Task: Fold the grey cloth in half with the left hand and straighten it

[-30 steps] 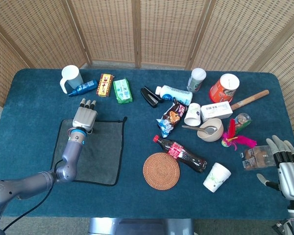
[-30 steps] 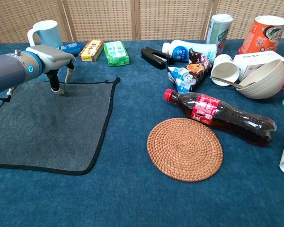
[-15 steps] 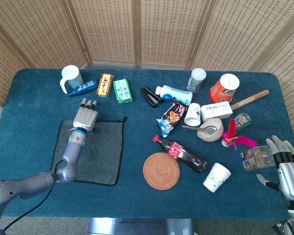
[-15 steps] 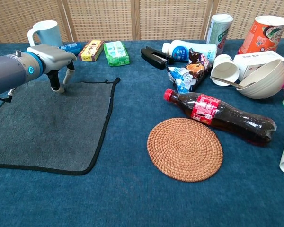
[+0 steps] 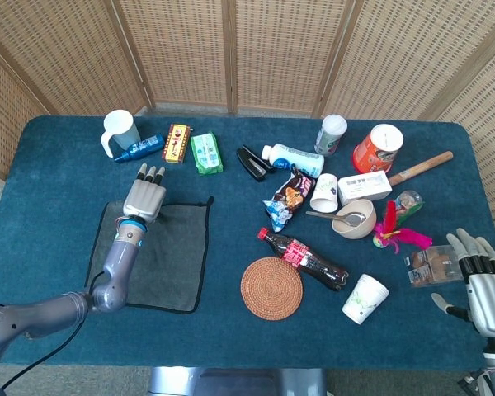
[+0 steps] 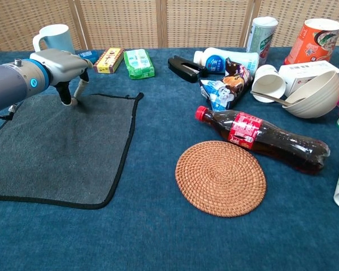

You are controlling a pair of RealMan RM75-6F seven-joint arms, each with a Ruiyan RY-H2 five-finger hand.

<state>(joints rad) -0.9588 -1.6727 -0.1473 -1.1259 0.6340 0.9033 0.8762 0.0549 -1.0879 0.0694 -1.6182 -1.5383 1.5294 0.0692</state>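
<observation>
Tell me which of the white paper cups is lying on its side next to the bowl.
The paper cup just left of the bowl, mouth facing forward. The other paper cup sits apart, near the table's front edge.

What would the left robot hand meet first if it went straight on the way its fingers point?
Probably the small dark blue bottle lying beside the white handled mug. The left robot hand points past the far edge of the grey cloth; depth is unclear, so it may pass just right of the bottle.

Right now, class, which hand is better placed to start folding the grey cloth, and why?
The left hand: it is over the cloth's far edge, fingers pointing down at it. The right hand is open at the table's opposite end, well away from the cloth.
</observation>
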